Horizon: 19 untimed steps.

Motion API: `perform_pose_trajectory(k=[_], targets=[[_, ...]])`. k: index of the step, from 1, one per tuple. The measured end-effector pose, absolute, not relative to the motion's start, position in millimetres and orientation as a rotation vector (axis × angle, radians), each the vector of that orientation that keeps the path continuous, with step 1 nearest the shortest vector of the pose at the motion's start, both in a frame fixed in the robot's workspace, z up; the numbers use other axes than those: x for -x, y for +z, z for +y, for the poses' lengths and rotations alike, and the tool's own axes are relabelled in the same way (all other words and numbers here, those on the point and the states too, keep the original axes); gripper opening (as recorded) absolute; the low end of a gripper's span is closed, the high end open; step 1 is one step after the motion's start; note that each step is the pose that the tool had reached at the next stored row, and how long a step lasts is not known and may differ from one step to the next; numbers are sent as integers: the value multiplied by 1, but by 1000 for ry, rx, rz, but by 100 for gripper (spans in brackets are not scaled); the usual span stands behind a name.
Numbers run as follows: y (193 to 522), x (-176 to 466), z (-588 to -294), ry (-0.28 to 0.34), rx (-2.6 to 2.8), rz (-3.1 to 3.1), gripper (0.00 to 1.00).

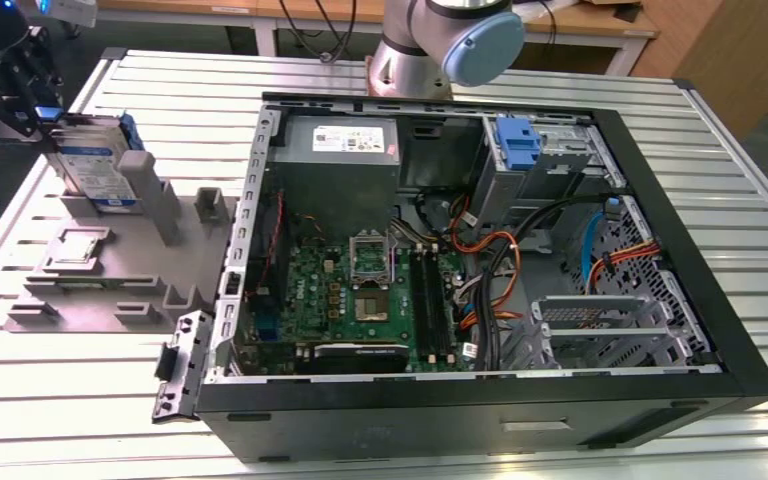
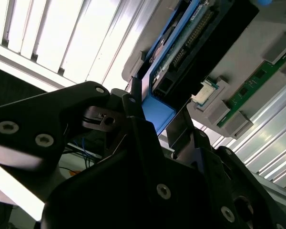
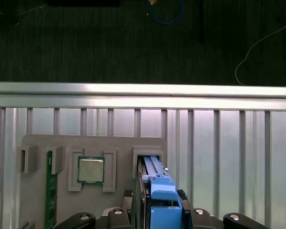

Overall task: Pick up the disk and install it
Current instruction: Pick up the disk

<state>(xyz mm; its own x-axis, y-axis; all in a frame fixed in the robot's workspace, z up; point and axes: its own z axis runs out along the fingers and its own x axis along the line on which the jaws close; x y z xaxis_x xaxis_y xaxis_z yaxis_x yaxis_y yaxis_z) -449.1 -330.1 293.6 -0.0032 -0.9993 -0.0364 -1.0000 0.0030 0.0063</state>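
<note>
The open jaws straddle the disk (image 3: 157,183), upright in a slot of the grey holder (image 3: 119,143). A processor chip (image 3: 90,170) and green memory stick (image 3: 50,191) fill neighbouring recesses

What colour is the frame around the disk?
Blue; the first wrist view shows the disk frame best.

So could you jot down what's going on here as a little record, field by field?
Job: pick up the disk and install it
Disk: standing upright in a slot of the grey holder, outside the computer
Claw: at the disk's blue-framed edge
Also in holder: chip, green memory stick
Computer: open, lying on the slatted table
Progress: disk not yet in the computer
</note>
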Motion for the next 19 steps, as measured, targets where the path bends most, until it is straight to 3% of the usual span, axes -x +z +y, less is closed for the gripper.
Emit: perform_pose_trajectory(k=[19], targets=[[292,449,-329,47,2168,2243,47]])
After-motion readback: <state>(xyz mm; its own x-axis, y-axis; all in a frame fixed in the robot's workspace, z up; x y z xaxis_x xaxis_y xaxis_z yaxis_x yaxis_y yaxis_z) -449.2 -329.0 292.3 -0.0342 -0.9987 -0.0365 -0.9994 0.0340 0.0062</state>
